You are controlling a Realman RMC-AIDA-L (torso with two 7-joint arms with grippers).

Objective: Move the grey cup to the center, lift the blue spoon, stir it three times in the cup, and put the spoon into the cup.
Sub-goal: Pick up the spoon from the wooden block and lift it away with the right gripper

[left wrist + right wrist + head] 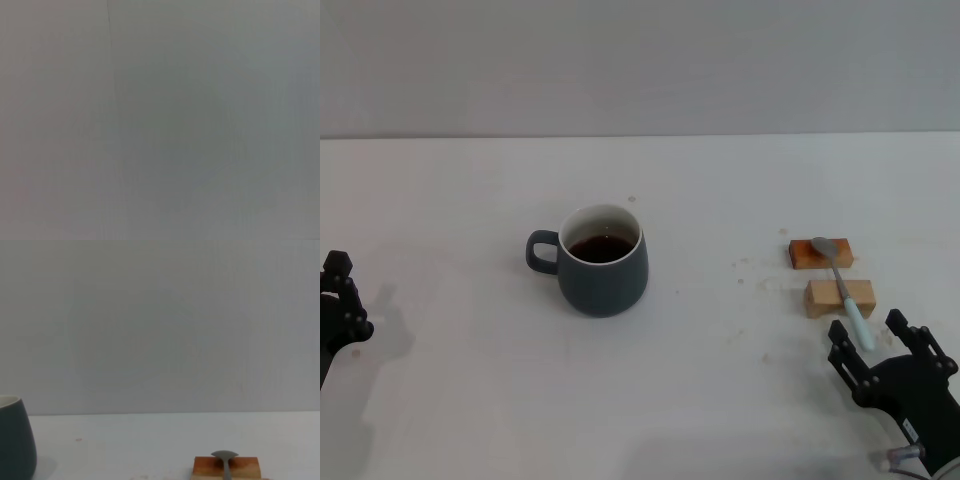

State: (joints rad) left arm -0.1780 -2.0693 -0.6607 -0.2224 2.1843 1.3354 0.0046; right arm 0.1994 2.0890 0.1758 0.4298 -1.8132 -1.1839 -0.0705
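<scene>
Grey cup upright near table middle, handle toward robot's left, dark liquid inside; likely already placed for stirring; blue spoon well apart to right, bridging two wooden blocks, bowl on far block, handle overhanging near one, probably raised so fingers can get under; right gripper just behind handle end, jaws spread, holding nothing; left gripper parked at left edge, grip state unclear.

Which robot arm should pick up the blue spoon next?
The right one, probably. The right gripper is open just in front of the blue spoon, which lies across two wooden blocks. The left gripper sits at the far left, beyond the grey cup.
</scene>
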